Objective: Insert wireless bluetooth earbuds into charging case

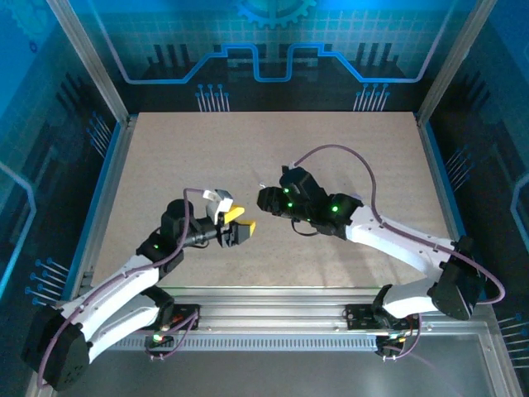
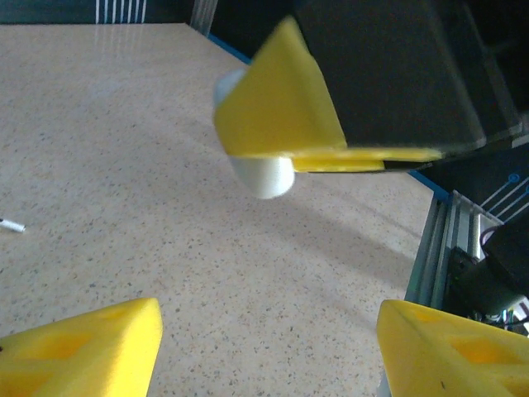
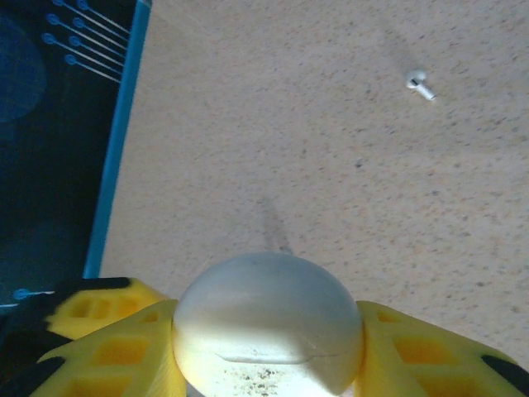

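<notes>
The right fingers point(image 1: 269, 199) are pinched on the charging case point(image 3: 269, 314). In the right wrist view the round white puck sits squarely between the two yellow pads, one pressed to each side, with its domed top standing out past them. A faint seam runs across its lower face. In the left wrist view the same case point(image 2: 263, 175) pokes out below one yellow pad of the right fingers, and the shadow on the counter point(image 1: 165, 157) falls apart from it, so it appears to be held off the surface.

The left fingers point(image 1: 240, 222) are spread wide and hold nothing. In their own wrist view the two yellow tips sit at the lower corners with bare counter between them. The case hangs just ahead of them, in line with the gap and touching neither tip.

One earbud point(image 3: 420, 85) lies on the counter well ahead of the right fingers and off to their right. A white sliver point(image 2: 10, 225) lies on the counter far to the left of the left fingers; it is too small to tell whether it is an earbud.
</notes>
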{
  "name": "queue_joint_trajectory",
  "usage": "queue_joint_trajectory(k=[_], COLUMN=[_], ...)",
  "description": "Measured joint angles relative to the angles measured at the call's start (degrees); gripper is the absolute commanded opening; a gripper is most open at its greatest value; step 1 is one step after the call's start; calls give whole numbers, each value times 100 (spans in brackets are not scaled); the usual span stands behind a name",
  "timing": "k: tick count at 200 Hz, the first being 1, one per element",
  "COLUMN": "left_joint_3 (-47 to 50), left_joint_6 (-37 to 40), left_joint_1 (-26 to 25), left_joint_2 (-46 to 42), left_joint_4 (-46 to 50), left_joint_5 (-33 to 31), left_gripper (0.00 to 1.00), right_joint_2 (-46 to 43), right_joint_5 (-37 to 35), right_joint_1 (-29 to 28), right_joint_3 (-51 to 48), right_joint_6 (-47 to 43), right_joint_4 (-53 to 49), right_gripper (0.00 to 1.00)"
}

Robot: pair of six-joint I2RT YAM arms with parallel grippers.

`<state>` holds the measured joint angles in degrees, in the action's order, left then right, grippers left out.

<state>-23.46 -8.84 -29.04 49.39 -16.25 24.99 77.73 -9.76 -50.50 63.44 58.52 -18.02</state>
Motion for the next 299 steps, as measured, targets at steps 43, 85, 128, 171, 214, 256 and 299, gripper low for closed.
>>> queue_joint_trajectory(k=[43,85,128,171,214,256,299], left_joint_3=[334,466,540,538,538,538,538], left_joint_6=[378,625,588,463,422,361,278], left_joint_1=[-350,-529,-575,-575,-592,-629,-669], left_joint_2=[-4,-7,-4,57,227,328,393], left_joint_4=[-887,-1582,-1989,-2188,-2277,-2356,-2490], left_joint_5=[-162,-503,-881,-1235,-1327,-1392,-1432], left_gripper=[66,68,68,66,61,54,52], right_joint_2=[-7,-7,-66,-160,-173,-251,-264], right_joint_5=[481,798,876,874,872,868,831], right_joint_1=[4,4,-2,-20,-122,-205,-310], right_joint_3=[-2,-4,-68,-245,-264,-278,-317], right_joint_6=[426,625,748,817,883,953,1012], right_joint_4=[168,380,503,654,730,870,999], right_gripper=[41,41,41,41,41,41,41])
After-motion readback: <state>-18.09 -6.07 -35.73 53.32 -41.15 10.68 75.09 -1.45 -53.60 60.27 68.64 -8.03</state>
